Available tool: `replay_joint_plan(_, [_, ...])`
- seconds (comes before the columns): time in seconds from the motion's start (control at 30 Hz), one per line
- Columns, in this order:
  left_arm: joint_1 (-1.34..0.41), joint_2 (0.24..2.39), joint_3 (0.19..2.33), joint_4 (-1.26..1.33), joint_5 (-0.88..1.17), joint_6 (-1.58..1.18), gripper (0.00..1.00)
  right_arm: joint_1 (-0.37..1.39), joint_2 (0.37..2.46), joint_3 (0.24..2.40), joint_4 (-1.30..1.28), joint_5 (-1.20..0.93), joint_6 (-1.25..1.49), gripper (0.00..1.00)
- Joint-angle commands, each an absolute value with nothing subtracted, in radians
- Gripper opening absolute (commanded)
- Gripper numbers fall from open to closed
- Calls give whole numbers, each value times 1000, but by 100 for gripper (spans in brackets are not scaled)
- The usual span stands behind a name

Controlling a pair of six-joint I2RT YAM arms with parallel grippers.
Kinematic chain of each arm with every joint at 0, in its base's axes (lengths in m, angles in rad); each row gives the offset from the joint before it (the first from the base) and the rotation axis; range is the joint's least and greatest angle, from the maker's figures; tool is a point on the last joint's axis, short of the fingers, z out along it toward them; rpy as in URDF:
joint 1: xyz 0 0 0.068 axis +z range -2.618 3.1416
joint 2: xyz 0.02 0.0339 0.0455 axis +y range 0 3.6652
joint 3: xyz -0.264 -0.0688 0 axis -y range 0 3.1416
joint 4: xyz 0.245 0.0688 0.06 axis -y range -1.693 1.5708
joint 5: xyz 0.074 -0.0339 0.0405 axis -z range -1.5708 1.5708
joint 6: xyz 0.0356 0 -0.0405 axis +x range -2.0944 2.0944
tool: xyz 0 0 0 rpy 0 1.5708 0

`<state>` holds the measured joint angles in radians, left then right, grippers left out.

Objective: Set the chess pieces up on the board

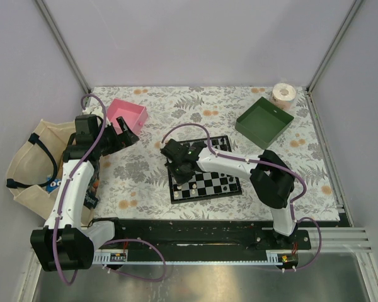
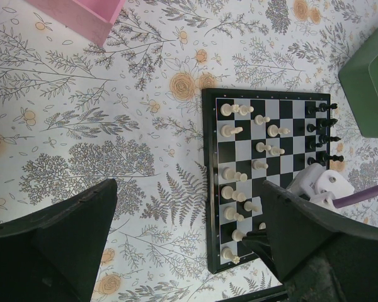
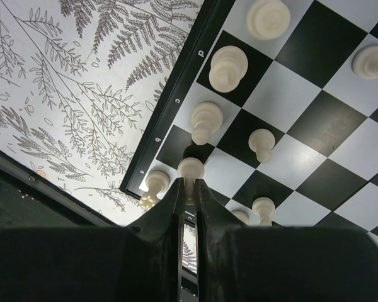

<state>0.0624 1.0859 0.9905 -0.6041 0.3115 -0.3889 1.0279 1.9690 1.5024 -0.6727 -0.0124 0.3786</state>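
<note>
Currently I place white piece [image 3: 190, 168] on board [image 3: 315, 123] edge square, right hand [image 3: 189, 184] clenched on it. Left hand [image 1: 127, 136] released, idle. Next I think: lower straight, release gently.

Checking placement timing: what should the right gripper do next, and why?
Probably open the jaws a little and lift straight up: the right gripper pinches a white piece that seems to stand in line with the neighbouring white pieces along the edge of the board.

The black-bordered chequered board [image 2: 206, 189] lies flat on the worktop. In the left wrist view, cream chess pieces [image 2: 233, 131] crowd its 9 o'clock half and black pieces [image 2: 321, 129] its 3 o'clock edge. One cream piece [image 3: 190, 168] sits pinched in the right claw [image 3: 189, 184].
</note>
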Motion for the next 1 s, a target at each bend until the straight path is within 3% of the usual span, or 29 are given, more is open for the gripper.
replay_joint_plan(0.0, [66,1075,1000,-574,337,-379,99,1040,1957,1552,-658,-6,405,11])
replay_joint_plan(0.53, [66,1075,1000,-575,337,-379,99,1054,1990,1562,-655,-5,410,14])
replay_joint_plan(0.97, [66,1074,999,-572,336,-379,99,1054,1999,1560,-657,25,411,28])
